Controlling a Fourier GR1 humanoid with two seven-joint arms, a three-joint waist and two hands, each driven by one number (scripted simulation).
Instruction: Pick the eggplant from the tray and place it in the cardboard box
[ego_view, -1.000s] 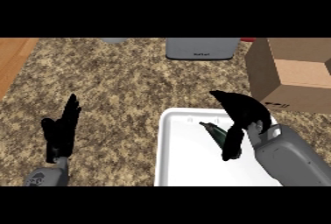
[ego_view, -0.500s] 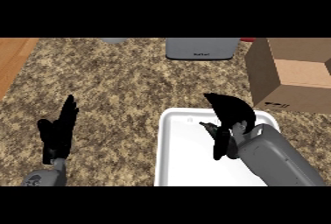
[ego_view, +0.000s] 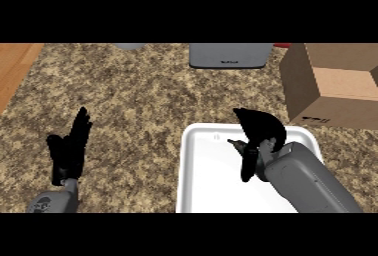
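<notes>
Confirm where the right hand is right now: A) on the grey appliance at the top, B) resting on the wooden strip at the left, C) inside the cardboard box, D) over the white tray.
D: the right hand hangs over the white tray, while the cardboard box stands apart, up and to its right.

A kitchen, judging by the speckled granite counter (ego_view: 148, 90), the white tray (ego_view: 203, 175) on it and a grey appliance (ego_view: 230, 55) at the back.
</notes>
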